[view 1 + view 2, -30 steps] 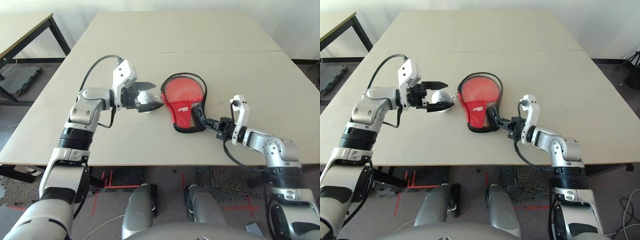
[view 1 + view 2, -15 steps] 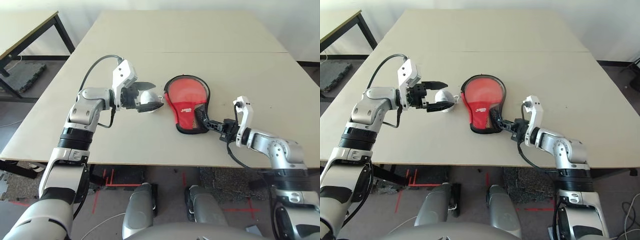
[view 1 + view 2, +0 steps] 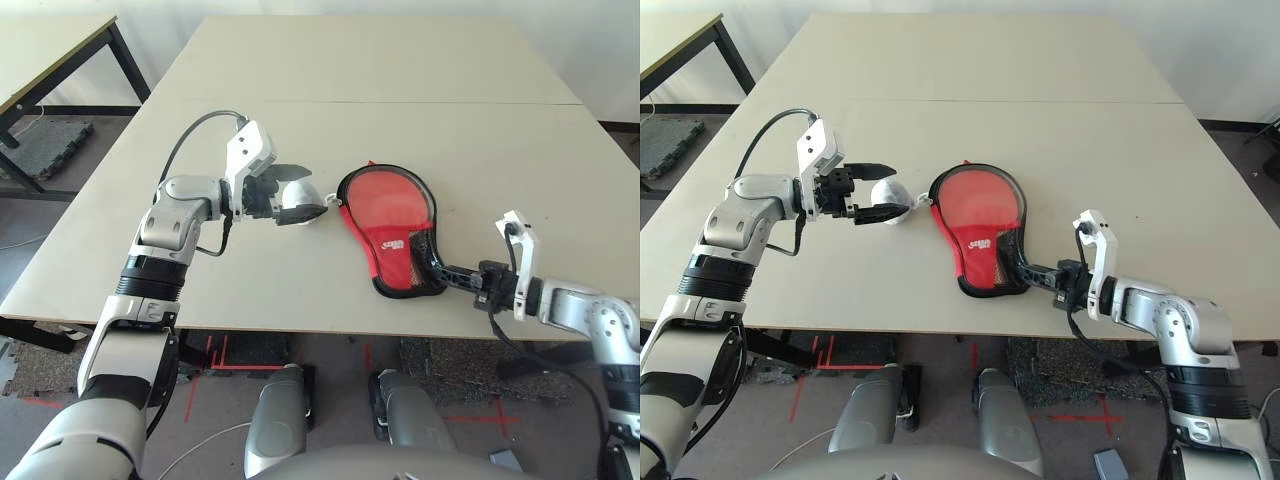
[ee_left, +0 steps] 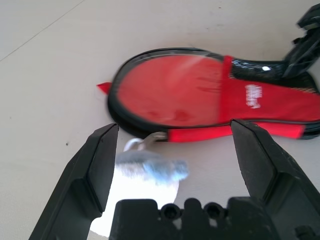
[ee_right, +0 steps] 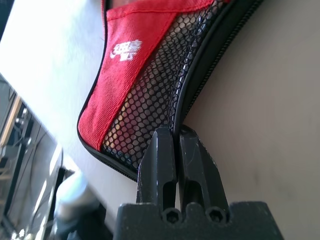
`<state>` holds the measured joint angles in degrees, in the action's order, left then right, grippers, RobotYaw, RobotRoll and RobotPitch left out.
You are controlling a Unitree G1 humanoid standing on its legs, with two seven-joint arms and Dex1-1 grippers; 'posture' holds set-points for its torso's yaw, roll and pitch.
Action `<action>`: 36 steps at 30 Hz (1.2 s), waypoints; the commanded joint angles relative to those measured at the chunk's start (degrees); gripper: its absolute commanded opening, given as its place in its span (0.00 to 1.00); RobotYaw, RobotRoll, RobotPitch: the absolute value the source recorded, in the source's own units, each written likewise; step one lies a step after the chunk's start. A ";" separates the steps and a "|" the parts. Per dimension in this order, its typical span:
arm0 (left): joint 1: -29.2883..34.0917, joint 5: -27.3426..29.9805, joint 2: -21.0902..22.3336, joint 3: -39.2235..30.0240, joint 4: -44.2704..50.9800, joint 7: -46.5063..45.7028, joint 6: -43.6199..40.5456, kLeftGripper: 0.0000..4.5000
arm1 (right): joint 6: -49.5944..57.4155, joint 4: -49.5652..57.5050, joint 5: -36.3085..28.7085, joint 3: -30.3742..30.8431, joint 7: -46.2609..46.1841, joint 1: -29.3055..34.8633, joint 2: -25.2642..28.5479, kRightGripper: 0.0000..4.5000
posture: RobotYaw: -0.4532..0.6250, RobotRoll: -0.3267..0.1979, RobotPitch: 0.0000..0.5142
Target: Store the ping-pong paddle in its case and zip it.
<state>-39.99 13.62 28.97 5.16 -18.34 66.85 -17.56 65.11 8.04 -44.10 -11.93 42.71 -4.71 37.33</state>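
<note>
The red case with black trim and mesh pocket lies flat near the table's front edge. Inside its black rim a round red face shows, which looks like the ping-pong paddle; the handle is hidden. My right gripper is shut on the black zip edge at the case's narrow end. My left gripper stands open just left of the case's round end. A whitish round tag lies between its fingers, joined by a small metal ring to the case's edge.
The beige table stretches wide behind and to the right of the case. Its front edge runs just below the case's narrow end. A second table with black legs stands at the far left.
My right gripper has drawn back toward the front right, dragging the case with it and turning its narrow end toward the table's edge. The left gripper has stayed in place, open.
</note>
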 commanded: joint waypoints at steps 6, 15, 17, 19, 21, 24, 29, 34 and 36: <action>-0.19 -0.33 -0.28 1.00 -0.64 0.10 0.74 1.00 | 1.66 3.64 -2.47 -1.11 3.84 5.23 5.98 0.00 | 0.45 0.62 0.22; -0.72 -0.43 -0.14 1.28 -1.56 0.60 1.37 1.00 | -0.09 1.66 -1.62 -1.36 7.44 7.41 11.18 0.00 | 0.44 0.62 0.21; -1.03 -0.50 -0.12 1.34 -1.83 0.70 1.47 1.00 | -0.13 1.78 -2.00 -1.98 8.29 8.24 12.21 0.00 | 0.44 0.62 0.21; -1.18 -0.52 -0.05 1.34 -2.01 0.78 1.60 1.00 | -0.48 1.84 -2.19 -2.18 8.69 8.66 12.55 0.00 | 0.45 0.62 0.21; -1.43 -0.57 -0.03 1.32 -2.28 0.79 1.73 1.00 | -1.65 2.35 -1.84 -2.55 9.50 8.96 13.33 0.06 | 0.44 0.62 0.20; -1.76 -0.73 0.08 1.43 -2.73 0.92 2.04 1.00 | -2.04 2.74 -3.05 -4.55 12.70 9.10 16.00 0.25 | 0.44 0.62 0.20; -3.18 -1.10 0.15 1.44 -4.74 1.09 3.05 1.00 | -3.15 1.11 -2.59 -7.84 16.87 8.13 21.81 0.67 | 0.44 0.62 0.20; -4.04 -1.32 0.18 1.45 -6.22 1.34 3.77 1.00 | -9.22 -3.68 1.18 -7.03 16.95 -0.10 23.76 0.99 | 0.44 0.62 0.21; -3.98 -1.32 0.24 1.53 -6.08 1.41 3.67 1.00 | -11.67 -4.05 2.57 -4.98 15.47 -4.99 21.58 0.99 | 0.44 0.62 0.21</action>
<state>-43.67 13.13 29.02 5.77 -23.85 67.59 -14.24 55.75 4.08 -42.66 -18.57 59.16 -8.09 60.05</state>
